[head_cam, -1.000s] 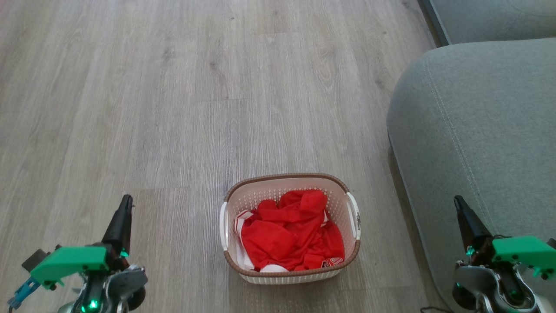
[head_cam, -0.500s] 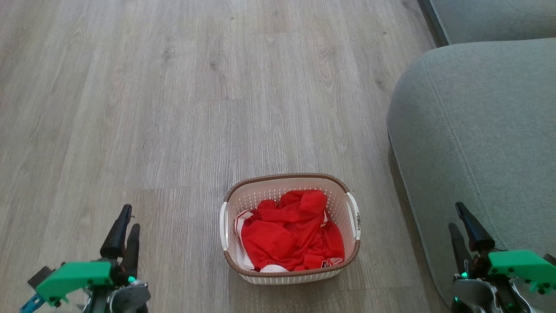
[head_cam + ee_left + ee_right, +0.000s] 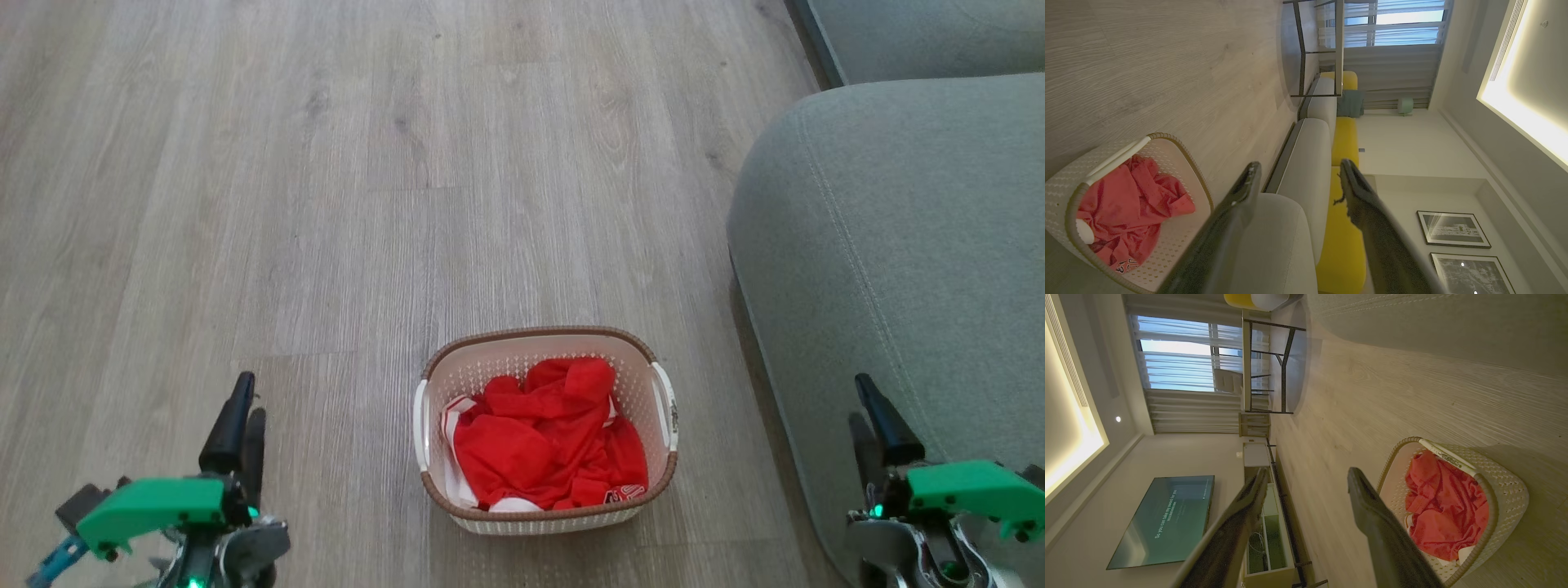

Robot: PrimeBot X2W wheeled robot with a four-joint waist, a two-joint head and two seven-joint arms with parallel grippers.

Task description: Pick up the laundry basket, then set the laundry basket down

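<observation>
Left jaws: apart, nothing between them; left gripper point(image 3: 249, 396) hangs above the floor point(image 3: 326, 204), well apart from the laundry basket point(image 3: 539, 330), on its left.
Right jaws: apart, empty; right gripper point(image 3: 857, 400) well to the basket's right, over the grey sofa point(image 3: 898, 245).
Basket: upright on the floor between the grippers, touched by neither.
Contents: crumpled red garment point(image 3: 547, 441).
Writing: white print on the garment by the basket's near rim, unreadable; marks on the basket's right handle, unreadable.
Right wrist view adds: TV screen point(image 3: 1163, 522) beyond the basket; its caption begins "So you can take my", rest unclear.
Left wrist view adds: yellow cushions point(image 3: 1345, 139) and framed pictures point(image 3: 1451, 228) beyond the basket.
</observation>
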